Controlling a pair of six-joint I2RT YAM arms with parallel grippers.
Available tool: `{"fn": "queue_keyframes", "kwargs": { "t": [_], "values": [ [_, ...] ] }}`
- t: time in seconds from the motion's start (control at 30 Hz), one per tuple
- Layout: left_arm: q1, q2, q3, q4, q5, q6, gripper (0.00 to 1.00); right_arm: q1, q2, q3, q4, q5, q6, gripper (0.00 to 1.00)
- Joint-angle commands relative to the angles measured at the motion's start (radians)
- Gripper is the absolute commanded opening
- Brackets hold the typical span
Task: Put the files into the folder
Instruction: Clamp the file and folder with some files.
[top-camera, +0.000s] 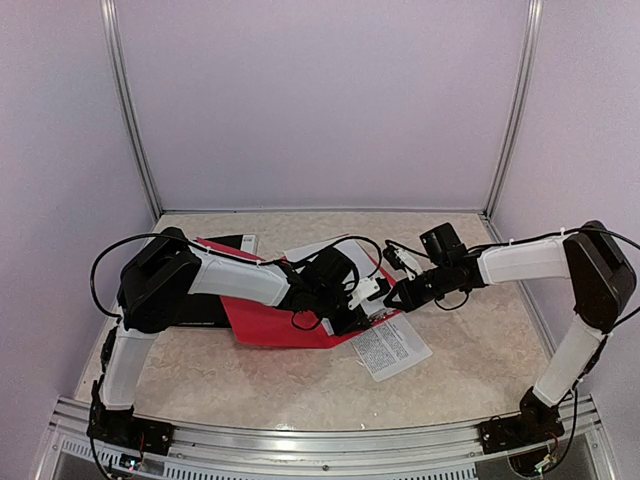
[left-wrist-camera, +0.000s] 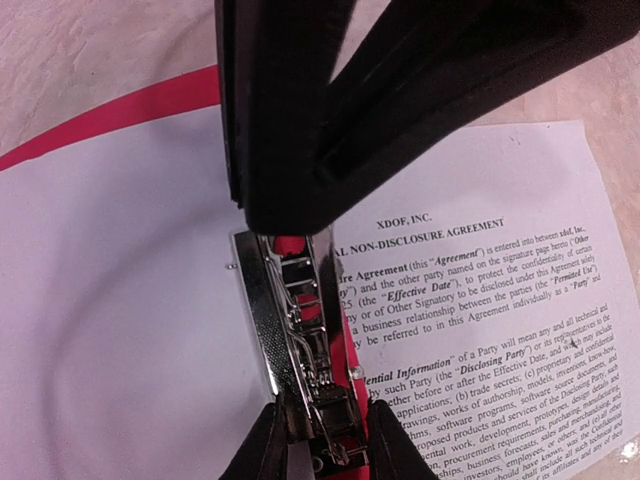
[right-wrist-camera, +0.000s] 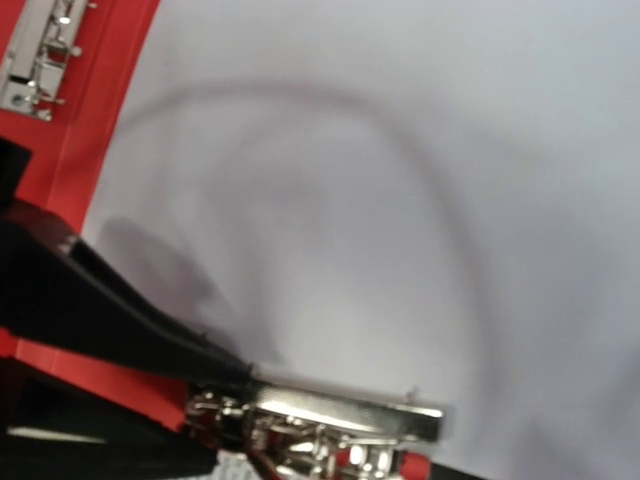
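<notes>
- The surface (top-camera: 200, 375) is a beige table top with a cloudy, stone-like pattern.
- Pale lilac walls (top-camera: 320, 100) stand on three sides, with thin silver metal posts (top-camera: 130, 110) in the back corners.
- A ribbed silver metal rail (top-camera: 320, 440) runs along the near edge, where both arms are bolted down.
- A red flat folder (top-camera: 262, 328) lies open in the middle of the surface.
- A blank white paper sheet (left-wrist-camera: 120, 320) lies on the folder, just beside a shiny silver metal clip (left-wrist-camera: 290, 320) fixed to the folder.
- A white paper sheet with black printed words (left-wrist-camera: 490, 340) lies on the other side of the clip. It sticks out past the folder's edge onto the bare surface.
- More white sheets (top-camera: 315, 248) lie behind the arms, near the folder's far edge.
- The left fingers (top-camera: 352, 312) are closed on one end of the silver clip, one finger on each side.
- The right fingers (top-camera: 395, 297) point at the other end of the clip. They are nearly closed.
- The two arms meet over the folder, very near each other.
</notes>
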Motion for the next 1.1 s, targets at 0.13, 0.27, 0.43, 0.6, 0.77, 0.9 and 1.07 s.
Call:
{"fn": "queue_keyframes", "kwargs": {
  "t": [0.13,0.27,0.43,0.6,0.77,0.9,1.07],
  "values": [
    [-0.006,0.011,-0.045,-0.01,0.008,0.013,0.25,-0.027,0.064,0.021,-0.026,0.07,-0.019,0.02],
    [-0.006,0.011,-0.051,-0.003,0.013,0.016,0.25,-0.037,0.092,0.033,-0.024,0.075,-0.027,0.0],
    [-0.006,0.008,-0.058,-0.001,0.016,0.021,0.25,-0.049,0.129,0.038,-0.011,0.08,-0.03,0.0],
    [-0.008,0.005,-0.06,0.0,0.021,0.025,0.24,-0.058,0.166,0.038,0.001,0.09,-0.03,0.0],
    [-0.01,0.001,-0.063,0.004,0.019,0.028,0.24,-0.062,0.198,0.041,0.011,0.095,-0.03,0.0],
    [-0.01,0.0,-0.069,0.011,0.018,0.029,0.24,-0.062,0.222,0.045,0.014,0.096,-0.029,0.0],
    [-0.01,-0.005,-0.073,0.016,0.017,0.028,0.24,-0.061,0.233,0.034,0.017,0.106,-0.029,0.0]
  ]
}}
